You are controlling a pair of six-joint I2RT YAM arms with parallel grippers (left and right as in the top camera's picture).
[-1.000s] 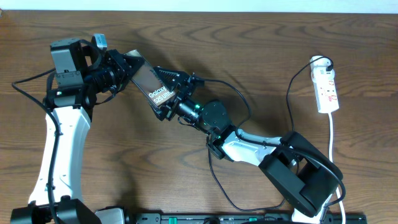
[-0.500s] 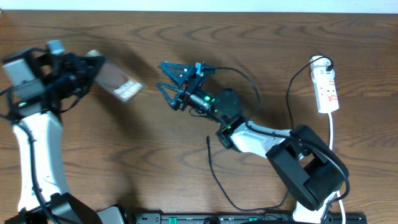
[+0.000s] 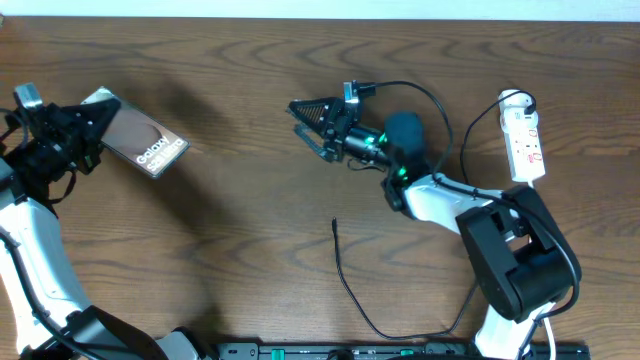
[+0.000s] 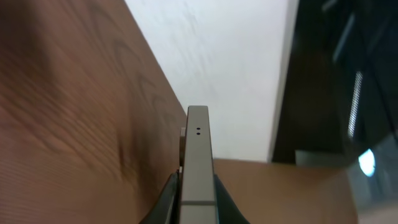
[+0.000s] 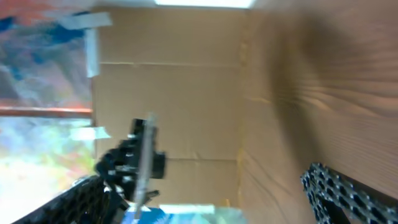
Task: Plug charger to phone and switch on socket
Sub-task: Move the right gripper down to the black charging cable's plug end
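Basically only the phone pickup is done so far. The flat rectangular dark glossy phone w/ white "Galaxy" lettering [image 3: 140, 143] is at the far left of the brown wood-grain table [image 3: 250, 240], held by one end in the L gripper [image 3: 90, 130], jaws clamped tight on its flat faces. The L wrist view shows it edge-on betw. the fingers [image 4: 166, 202]. Judging by the shadow it looks raised off the wood, tho not certain.

R gripper [image 3: 298, 122] hangs mid-table, jaws spread wide, nothing betw. them; the R wrist view agrees.

The long thin black charger cable [image 3: 334, 235] lies loose on the table. Its small plug tip is well apart from both phone and R gripper, and the rest loops toward the near edge.

The white elongated power-strip socket w/ red marks [image 3: 526, 135] sits far right, w/ its white cord [image 3: 535, 225] trailing toward the near edge. Can't tell if its switch is on; too small.

Left to do: grab the plug tip, mate it w/ the phone's port, flip the socket switch.

In the way: phone and tip are well apart, so one must travel. The thin cable also runs close by the R arm, so there's a snag risk, I'd judge.
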